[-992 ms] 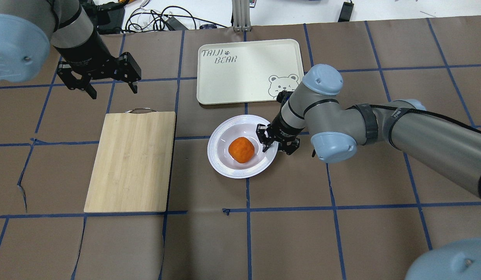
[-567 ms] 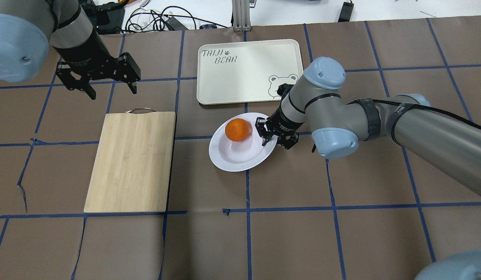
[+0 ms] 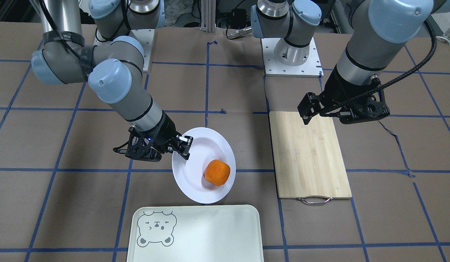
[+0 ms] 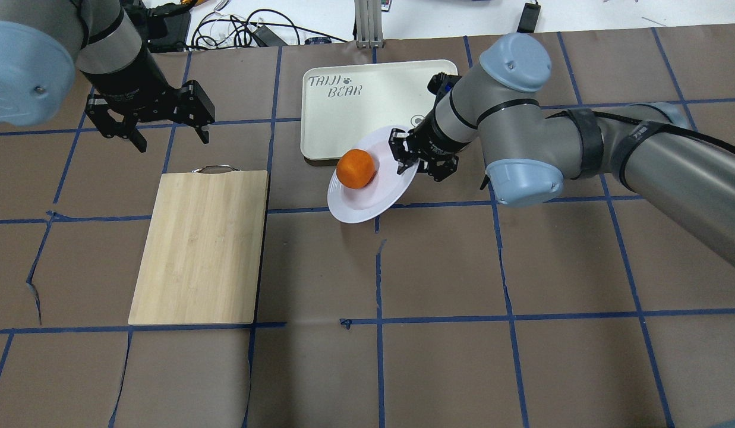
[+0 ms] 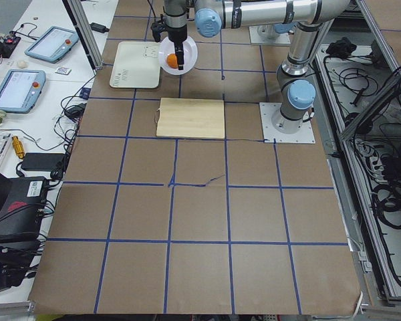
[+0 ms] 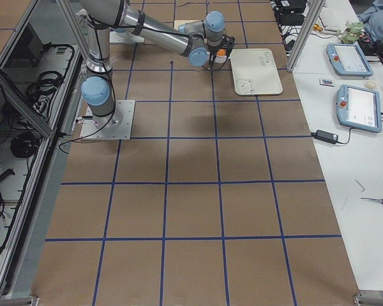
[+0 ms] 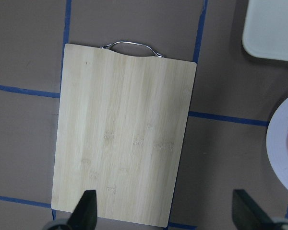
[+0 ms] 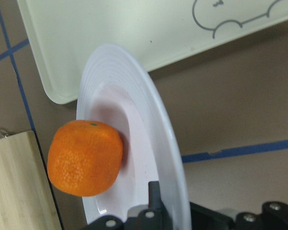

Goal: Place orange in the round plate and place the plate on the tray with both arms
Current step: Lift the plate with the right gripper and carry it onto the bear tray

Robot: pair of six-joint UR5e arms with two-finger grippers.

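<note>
Your right tool (image 4: pixel 406 163) is clamped on the rim of the glossy white round plate (image 4: pixel 367 205). The right wrist view shows one finger on top of the rim. The plate is lifted off the brown paper-covered table (image 4: pixel 462 297) and tilted, with the gripped side high and the opposite side low.

The small bright-orange fruit with dimpled peel, the orange (image 4: pixel 356 169), lies inside the plate. It rests on the side away from the tool.

The pale cream rectangular tray with a grey bear face (image 4: pixel 373 89) lies flat on the table. From overhead the plate overlaps the tray's near edge beside the bear corner. In the front-facing view it looks just short of that edge, so you cannot tell whether it is over the tray.

Your left tool (image 4: pixel 174 141) hangs high above the light bamboo cutting board with a metal handle (image 4: pixel 201 246). Its jaws are spread wide and hold nothing. The board lies flat on the table, well apart from the plate.
</note>
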